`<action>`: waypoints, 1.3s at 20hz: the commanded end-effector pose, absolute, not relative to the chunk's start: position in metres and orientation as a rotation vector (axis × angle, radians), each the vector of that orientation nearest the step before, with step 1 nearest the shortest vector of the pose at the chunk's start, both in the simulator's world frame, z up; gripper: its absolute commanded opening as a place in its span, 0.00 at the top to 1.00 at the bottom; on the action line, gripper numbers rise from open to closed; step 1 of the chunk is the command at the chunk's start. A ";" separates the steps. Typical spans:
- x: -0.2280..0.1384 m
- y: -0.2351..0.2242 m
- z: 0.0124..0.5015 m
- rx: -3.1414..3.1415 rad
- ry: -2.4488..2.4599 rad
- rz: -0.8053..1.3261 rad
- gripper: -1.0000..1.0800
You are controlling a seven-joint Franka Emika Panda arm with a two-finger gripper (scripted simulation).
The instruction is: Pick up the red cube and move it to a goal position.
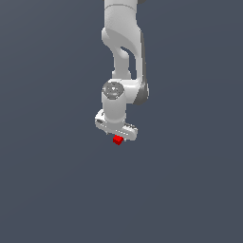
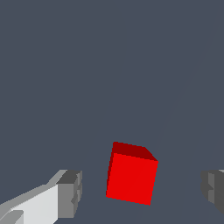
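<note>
The red cube [image 1: 117,140] is small and bright red, just below the white gripper [image 1: 116,135] in the exterior view. In the wrist view the cube [image 2: 131,177] lies between the two grey fingertips [image 2: 72,194], with a clear gap on each side. The gripper [image 2: 142,192] is open and touches nothing. The cube rests on the dark grey floor [image 2: 109,65]. In the exterior view the fingers are hidden behind the gripper's body.
The white arm [image 1: 123,52] rises straight up from the gripper to the top edge of the exterior view. The flat dark grey floor [image 1: 52,190] stretches all around, with no other object in view.
</note>
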State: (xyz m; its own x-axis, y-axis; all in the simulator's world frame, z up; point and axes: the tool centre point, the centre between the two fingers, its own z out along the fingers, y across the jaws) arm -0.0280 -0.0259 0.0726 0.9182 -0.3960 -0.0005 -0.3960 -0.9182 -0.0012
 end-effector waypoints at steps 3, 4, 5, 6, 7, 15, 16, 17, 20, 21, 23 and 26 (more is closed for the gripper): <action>-0.035 -0.023 0.047 -3.044 0.778 -0.001 0.04; -0.036 -0.023 0.042 -3.038 0.803 -0.001 0.04; -0.037 -0.022 0.038 -3.032 0.825 -0.001 0.04; -0.037 -0.022 0.034 -3.027 0.845 -0.001 0.04; -0.038 -0.021 0.031 -3.022 0.863 -0.001 0.04; -0.040 -0.019 0.020 -3.004 0.921 0.000 0.04; -0.040 -0.019 0.020 -3.004 0.920 0.000 0.04; -0.040 -0.019 0.020 -3.004 0.920 0.000 1.00; -0.040 -0.019 0.020 -3.004 0.920 0.000 1.00; -0.040 -0.019 0.020 -3.004 0.920 0.000 1.00; -0.040 -0.019 0.020 -3.004 0.920 0.000 1.00; -0.040 -0.019 0.020 -3.004 0.920 0.000 1.00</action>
State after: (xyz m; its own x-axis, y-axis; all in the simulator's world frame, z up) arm -0.0398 -0.0185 0.0200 0.8286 -0.5599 -0.0002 -0.5599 -0.8286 0.0002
